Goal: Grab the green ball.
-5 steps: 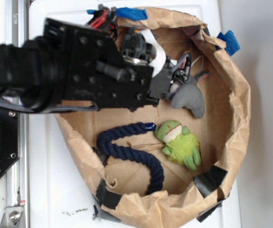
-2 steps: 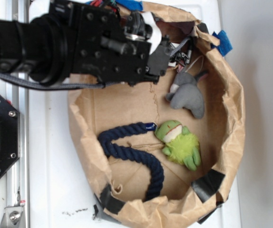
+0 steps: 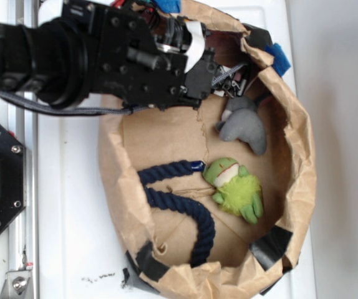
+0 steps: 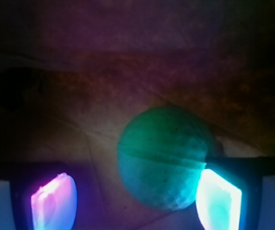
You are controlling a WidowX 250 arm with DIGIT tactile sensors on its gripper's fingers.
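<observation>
The arm is in the closing-in step: reaching into the far corner of the brown paper basin (image 3: 304, 162), lining its gripper (image 4: 135, 199) up on the green ball (image 4: 162, 158), with the squeeze not yet made, as far as I can judge.

From the room view the ball itself is hidden; the black arm covers that upper corner of the basin, just above the grey plush toy (image 3: 244, 128). The lime-green frog toy (image 3: 236, 189) lies lower down near the basin's middle, with the dark blue rope (image 3: 179, 205) curling beside it, both well apart from the gripper.

Through the wrist camera the ball sits on the brown paper floor, between the two glowing fingertips (image 4: 216, 199) but not centred. It is pressed close to the right-hand one, apparently touching or just beside it, while a clear gap remains to the other finger. The fingers stand fairly wide, wider than the ball, and hold nothing.

I'd say the next move calls for a small sideways shift to centre the ball, perhaps a little further down, then closing gently, since a round ball nudged from one side could roll away.
</observation>
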